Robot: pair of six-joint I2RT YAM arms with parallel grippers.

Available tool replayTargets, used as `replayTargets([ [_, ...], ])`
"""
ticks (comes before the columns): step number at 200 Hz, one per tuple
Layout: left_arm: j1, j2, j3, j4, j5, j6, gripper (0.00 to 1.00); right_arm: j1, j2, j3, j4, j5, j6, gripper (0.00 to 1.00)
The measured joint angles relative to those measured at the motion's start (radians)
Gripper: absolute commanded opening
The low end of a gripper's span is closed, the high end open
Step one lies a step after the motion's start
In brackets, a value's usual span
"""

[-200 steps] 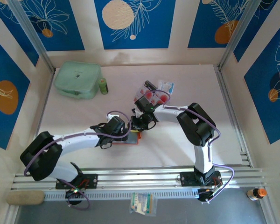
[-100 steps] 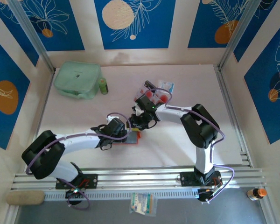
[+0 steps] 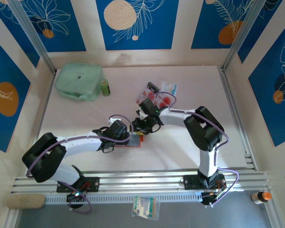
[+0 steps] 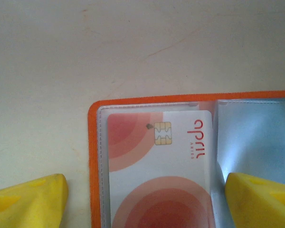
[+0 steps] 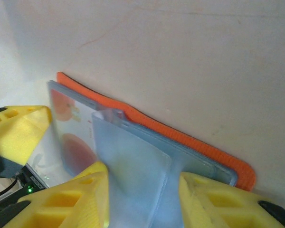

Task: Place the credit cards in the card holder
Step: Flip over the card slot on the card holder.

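The orange card holder (image 3: 137,139) lies open on the table in front of both arms. A pale credit card (image 4: 161,180) with red rings sits inside its clear left sleeve. My left gripper (image 4: 145,197) stands open over it, with one yellow finger on each side of that page and neither touching it. My right gripper (image 5: 142,192) is open low over the holder's (image 5: 180,137) other side, and a clear sleeve leaf (image 5: 133,166) stands up between its fingers. More credit cards (image 3: 156,98) lie in a loose pile further back. From above, the left gripper (image 3: 129,137) and right gripper (image 3: 143,127) almost meet.
A mint-green zip pouch (image 3: 79,81) and a small green bottle (image 3: 105,87) sit at the back left. A small printed packet (image 3: 169,88) lies beside the card pile. The left arm's yellow finger (image 5: 19,133) is close beside my right gripper.
My right gripper's jaws have spread wider and it has shifted slightly nearer the holder. The left gripper's jaws have narrowed a little; the holder has not moved.
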Motion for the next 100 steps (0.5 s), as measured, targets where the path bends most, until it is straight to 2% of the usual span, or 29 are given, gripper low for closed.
replayTargets([
  [100, 0.000, -0.025, -0.016, 0.003, 0.000, 0.000, 0.86, -0.006, 0.032, 0.018, 0.040, -0.069, 0.019, 0.39],
])
